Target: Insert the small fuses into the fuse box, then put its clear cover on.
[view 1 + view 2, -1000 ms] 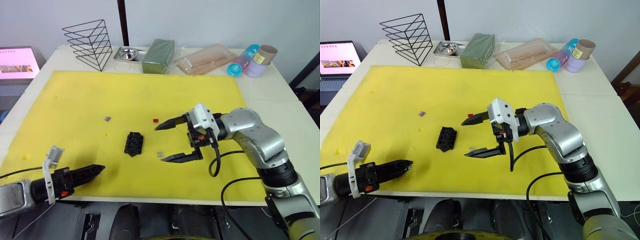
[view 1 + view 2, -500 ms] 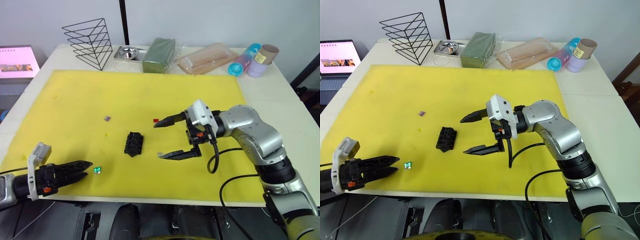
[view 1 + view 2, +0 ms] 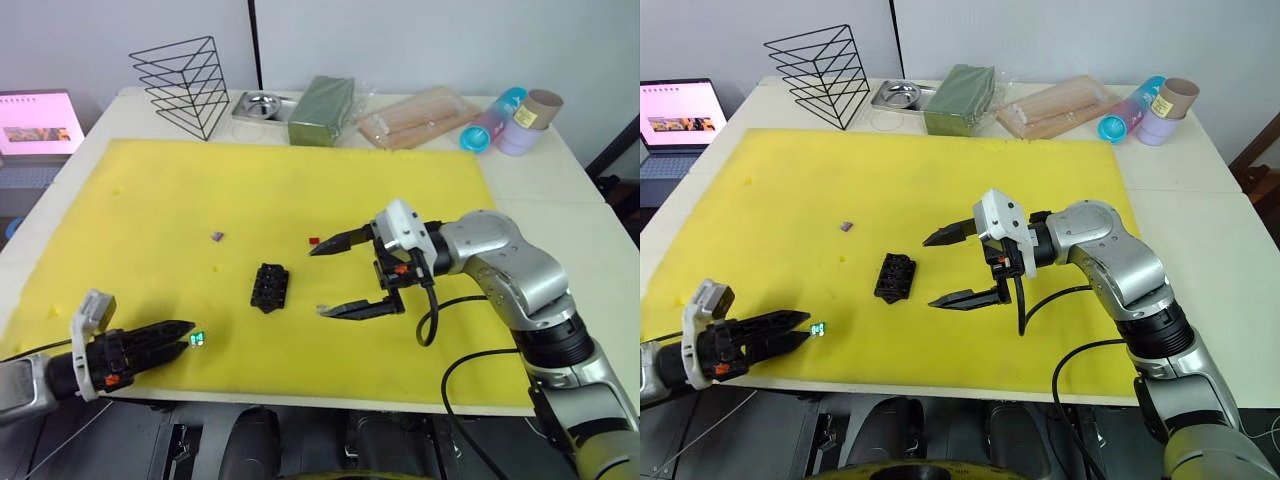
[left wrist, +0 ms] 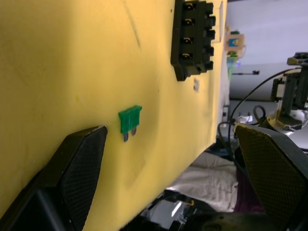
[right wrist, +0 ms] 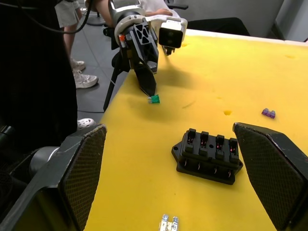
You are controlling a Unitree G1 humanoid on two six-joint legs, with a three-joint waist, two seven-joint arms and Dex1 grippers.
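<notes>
**Picking Up the Green Fuse First**

Reaching for the green fuse (image 3: 197, 339) looks like the step in hand. It lies flat on the yellow mat (image 3: 300, 190), just past the tips of the left end effector (image 3: 176, 334). To do this well, I think the left end effector should slide forward so one finger goes on each side of the fuse. Then it should close softly on the coloured top part, not on the two thin metal legs. The fuse is tiny, so a fast push could knock it away. The legs must point down when it goes into a slot.

The left end effector has its fingers wide apart. It holds nothing and does not touch the fuse. The right end effector (image 3: 335, 274) hangs over the mat with its fingers wide apart. It holds nothing too.

The fuse box (image 3: 268, 287) sits near the middle of the mat, at about 2 o'clock from the green fuse and well apart from it. Its slots look empty. The pale grey fuse (image 5: 169, 222) lies on the mat at 3 o'clock from the box, near the lower right finger. The red fuse (image 3: 313, 241) is at 1 o'clock from the box. The purple fuse (image 3: 217, 237) is at 11 o'clock from the box. I cannot pick out the clear cover.
</notes>
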